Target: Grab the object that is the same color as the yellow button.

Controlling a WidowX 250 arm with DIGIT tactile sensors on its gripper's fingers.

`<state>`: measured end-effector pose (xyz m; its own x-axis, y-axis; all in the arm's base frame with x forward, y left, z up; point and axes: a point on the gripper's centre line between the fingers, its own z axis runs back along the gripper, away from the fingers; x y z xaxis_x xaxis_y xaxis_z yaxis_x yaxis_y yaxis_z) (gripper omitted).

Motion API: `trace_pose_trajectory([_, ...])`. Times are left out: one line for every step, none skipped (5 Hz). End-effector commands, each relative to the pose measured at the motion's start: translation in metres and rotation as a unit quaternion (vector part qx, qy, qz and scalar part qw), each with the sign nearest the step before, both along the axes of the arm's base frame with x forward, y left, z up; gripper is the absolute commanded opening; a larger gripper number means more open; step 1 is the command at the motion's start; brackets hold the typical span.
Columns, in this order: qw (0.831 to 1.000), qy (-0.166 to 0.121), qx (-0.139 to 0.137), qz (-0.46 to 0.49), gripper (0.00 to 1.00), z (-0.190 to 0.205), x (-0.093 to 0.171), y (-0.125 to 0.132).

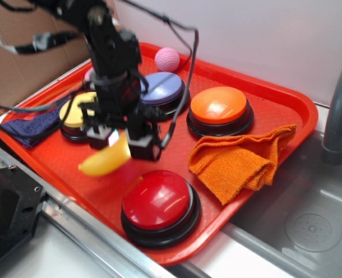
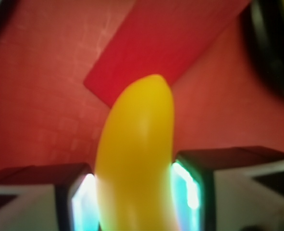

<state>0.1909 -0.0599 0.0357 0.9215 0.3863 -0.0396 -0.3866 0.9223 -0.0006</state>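
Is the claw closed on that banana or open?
Closed: the gripper has fingers pressed on both sides of the banana.

The red tray (image 1: pixel 286 101) carries four dome buttons, two cloths and a pink ball (image 1: pixel 166 59).

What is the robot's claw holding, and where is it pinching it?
The gripper holds the yellow banana, pinching it on both sides near one end; the other end sticks out free above the red tray.
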Motion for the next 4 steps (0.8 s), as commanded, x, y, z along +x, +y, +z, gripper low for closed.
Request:
trace_pose_trajectory([0.997, -0.045, -0.006, -0.054, 0.00, 0.094, 0.012, 0.011])
trace_pose_trajectory([0.996, -0.069, -0.041, -0.047, 0.00, 0.138, 0.015, 0.015])
trace_pose_trajectory([0.992, -0.105, -0.051, -0.038, 0.00, 0.159, 0.013, 0.017])
trace_pose_trajectory([0.992, -0.117, -0.031, -0.036, 0.00, 0.159, 0.011, 0.018])
